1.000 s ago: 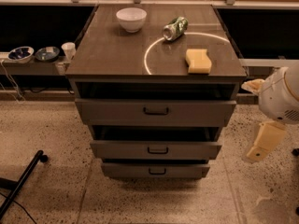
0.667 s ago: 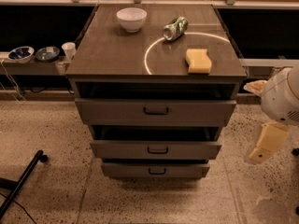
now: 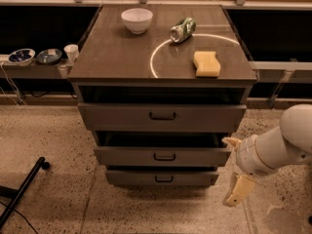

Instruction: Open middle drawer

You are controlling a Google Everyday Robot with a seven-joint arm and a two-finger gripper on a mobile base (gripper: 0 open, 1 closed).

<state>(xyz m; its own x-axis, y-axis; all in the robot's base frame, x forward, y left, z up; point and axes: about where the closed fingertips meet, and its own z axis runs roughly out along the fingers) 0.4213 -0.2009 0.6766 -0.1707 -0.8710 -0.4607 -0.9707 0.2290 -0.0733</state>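
The gripper (image 3: 228, 172) hangs low at the right, just beside the cabinet's (image 3: 87, 89) right front corner. Its two tan fingers (image 3: 239, 191) are spread apart with nothing between them. It is not touching any drawer.

The middle drawer (image 3: 122, 156) is the second of three stacked fronts, above the slim bottom drawer (image 3: 131, 178) and below the taller top drawer (image 3: 117, 116). A dark gap shows above its front.

The drawer looks rigid and boxy, probably sliding on runners, so it should move straight out with a steady pull and not bend. Its weight depends on contents I cannot see. The flat front offers no grip. The place to take hold is the small dark handle (image 3: 164, 156) at its centre, fingers closing over the bar, which looks thin and may slip if caught off-centre.

Farther back on top lie a sponge (image 3: 206, 64), a tipped can (image 3: 182, 29) and a white bowl (image 3: 137, 20).
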